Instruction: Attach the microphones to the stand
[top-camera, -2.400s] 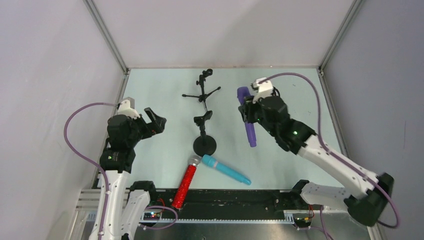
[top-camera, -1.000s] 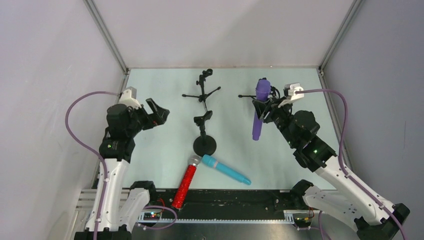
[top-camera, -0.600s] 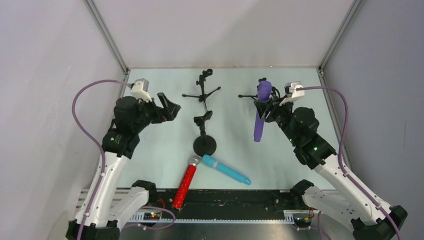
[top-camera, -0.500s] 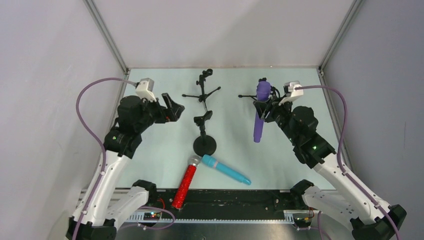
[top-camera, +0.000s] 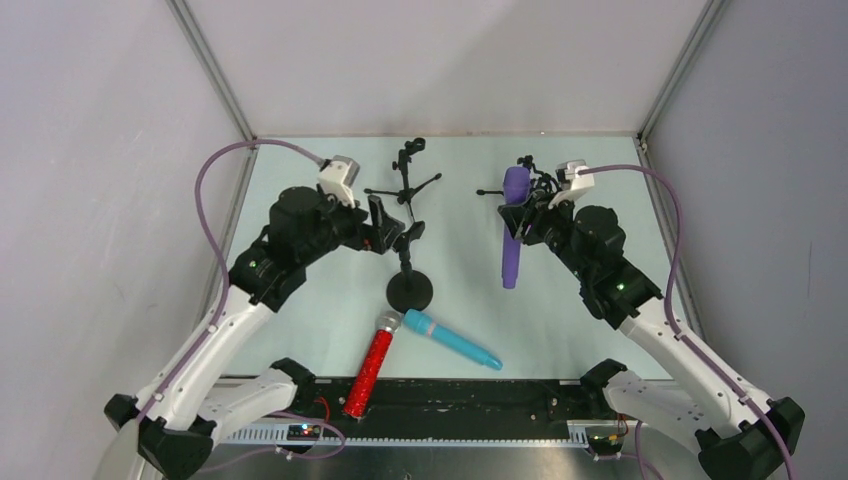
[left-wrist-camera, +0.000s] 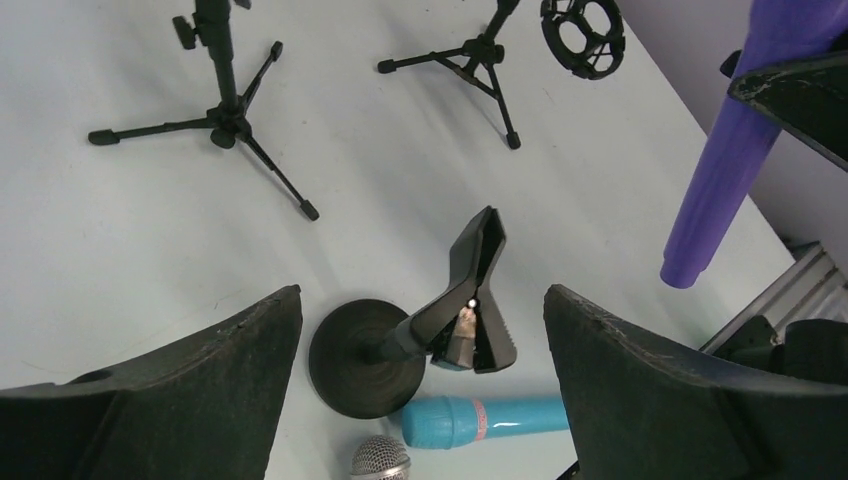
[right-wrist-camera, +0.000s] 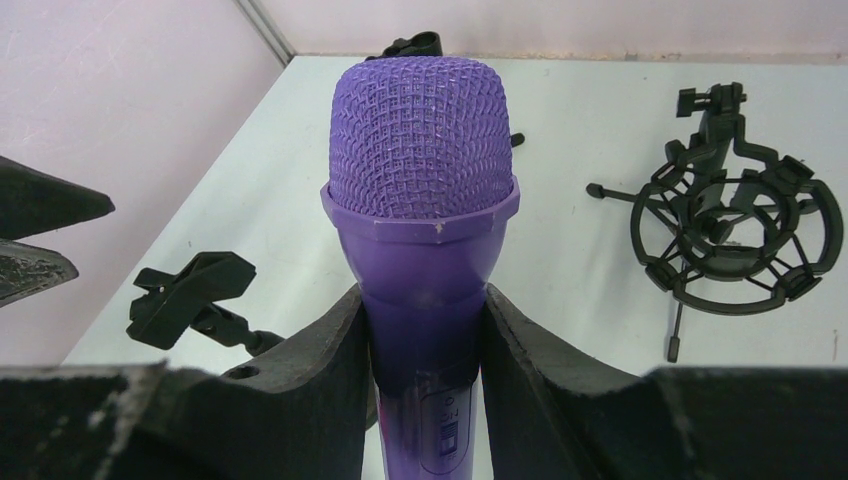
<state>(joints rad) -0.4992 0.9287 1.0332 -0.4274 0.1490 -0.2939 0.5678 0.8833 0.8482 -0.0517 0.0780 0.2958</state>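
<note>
none mounted | purple microphone (top-camera: 509, 262) clenched in right jaws, 2 o'clock | left jaws released, held near clip stand (top-camera: 409, 291) | red microphone (top-camera: 370, 370), teal microphone (top-camera: 455, 342) lying on bench (top-camera: 560, 330), 6 o'clock, to be mounted

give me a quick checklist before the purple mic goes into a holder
1. Right gripper shut on the purple microphone: ok, the fingers clamp its handle just below the head.
2. Left gripper open and empty: ok, jaws wide, beside the clip stand.
3. Clip on that stand free: ok, nothing is in it.
4. Shock mount free: ok, its ring is empty.
5. Purple microphone lined up with a holder: not ok, it hangs tilted and sits in none of them.
6. Red microphone and teal microphone out of the way: ok, both lie on the table on the near side. Whether the teal one touches the stand's base: cannot tell.
</note>
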